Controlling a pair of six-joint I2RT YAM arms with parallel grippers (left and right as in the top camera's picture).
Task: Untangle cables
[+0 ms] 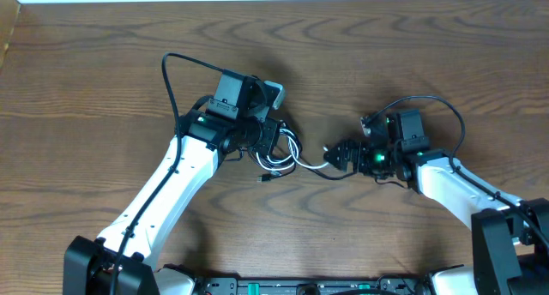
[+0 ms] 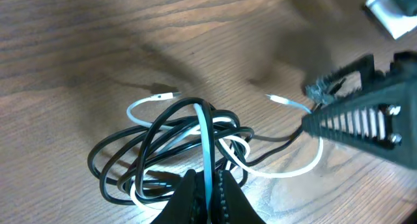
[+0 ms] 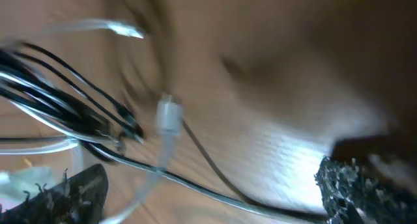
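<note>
Cables point(image 1: 279, 158) sit in one knot mid-table point(image 1: 103, 55), at the tip of the left arm point(image 1: 184, 171). Left jaws are pinched shut on a loop of black cable point(image 2: 206, 139). Other cables point(image 2: 130, 152) crowd in right at the grip, can't tell if one is caught too. In the overhead view the arm's head covers the top of the knot, so the grip is hidden there. A white strand trails right off the knot to the right jaws, which stand wide just beside the knot. One ribbed finger point(image 2: 361, 120) of the right jaws shows in the left wrist view, partly cut off by the frame edge; contact with the cord unclear. Right wrist view is badly blurred: a white plug point(image 3: 168, 116) and dark strands are readable, the fingers are only dark blobs at the bottom corners. Can't tell which cord the plug belongs to.
</note>
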